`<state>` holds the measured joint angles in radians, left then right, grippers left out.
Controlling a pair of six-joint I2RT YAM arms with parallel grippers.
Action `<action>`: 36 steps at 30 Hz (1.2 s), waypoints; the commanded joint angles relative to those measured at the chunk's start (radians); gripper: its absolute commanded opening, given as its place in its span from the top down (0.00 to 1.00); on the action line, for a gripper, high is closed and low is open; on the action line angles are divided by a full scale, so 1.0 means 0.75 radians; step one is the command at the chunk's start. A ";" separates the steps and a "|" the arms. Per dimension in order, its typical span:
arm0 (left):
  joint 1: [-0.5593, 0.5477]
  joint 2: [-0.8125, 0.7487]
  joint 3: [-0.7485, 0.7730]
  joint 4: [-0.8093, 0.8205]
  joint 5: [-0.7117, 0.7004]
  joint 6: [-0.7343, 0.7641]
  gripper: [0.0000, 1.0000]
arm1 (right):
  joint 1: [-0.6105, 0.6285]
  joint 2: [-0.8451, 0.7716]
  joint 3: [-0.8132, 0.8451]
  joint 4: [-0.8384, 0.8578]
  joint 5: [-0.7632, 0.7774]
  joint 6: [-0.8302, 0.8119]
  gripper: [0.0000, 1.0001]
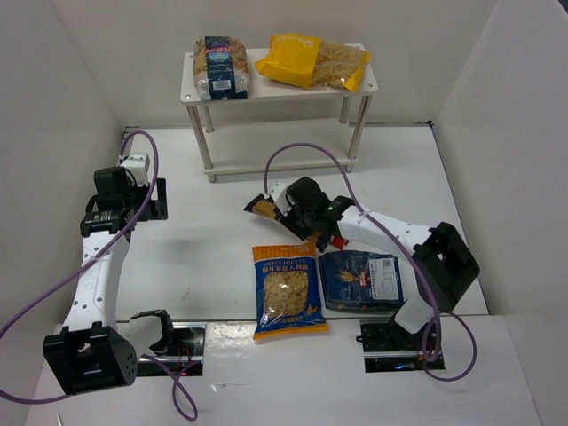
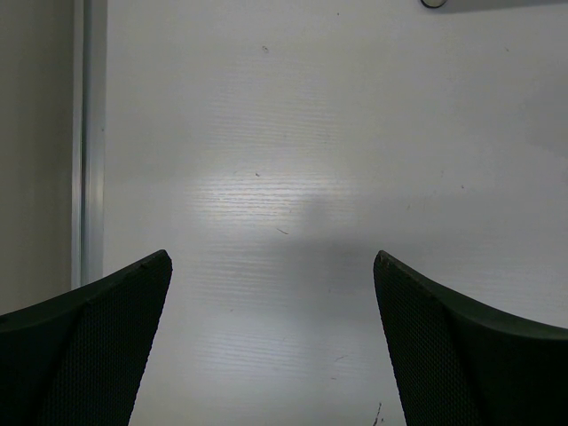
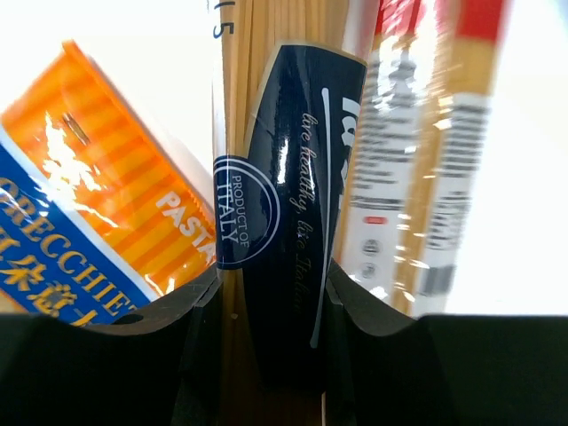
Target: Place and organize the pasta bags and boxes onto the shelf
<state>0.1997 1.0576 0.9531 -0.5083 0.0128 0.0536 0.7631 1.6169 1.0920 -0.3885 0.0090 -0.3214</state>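
Pinching right jaws hold "PRODUCT OF ITALY" pack (image 3: 271, 222).

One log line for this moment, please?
right tool: shut on long yellow blue-labelled spaghetti pack | left tool: open, empty | white two-tier shelf: two bags

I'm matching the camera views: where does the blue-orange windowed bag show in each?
Top external: blue-orange windowed bag lies low centre on the table.
Left wrist: not in it.
Right wrist: at the left edge.
Shared landmark: right gripper, closed on the long yellow pack beside the bag.
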 commanded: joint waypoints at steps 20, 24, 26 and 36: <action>0.006 -0.026 -0.015 0.036 -0.019 0.014 0.00 | -0.124 -0.127 0.013 0.659 0.526 0.312 1.00; 0.006 -0.026 -0.015 0.036 -0.019 0.014 0.00 | -0.136 -0.098 -0.016 0.767 0.593 0.353 1.00; 0.006 -0.026 -0.015 0.036 -0.019 0.014 0.00 | -0.166 -0.086 -0.028 0.804 0.593 0.400 1.00; 0.006 -0.001 -0.015 0.048 -0.033 0.039 0.00 | -0.263 0.102 0.027 1.013 0.624 0.414 1.00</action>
<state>0.1997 1.0573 0.9424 -0.5014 -0.0036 0.0563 0.5835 1.6970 1.0508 0.1070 0.4122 -0.0319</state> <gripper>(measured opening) 1.001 0.425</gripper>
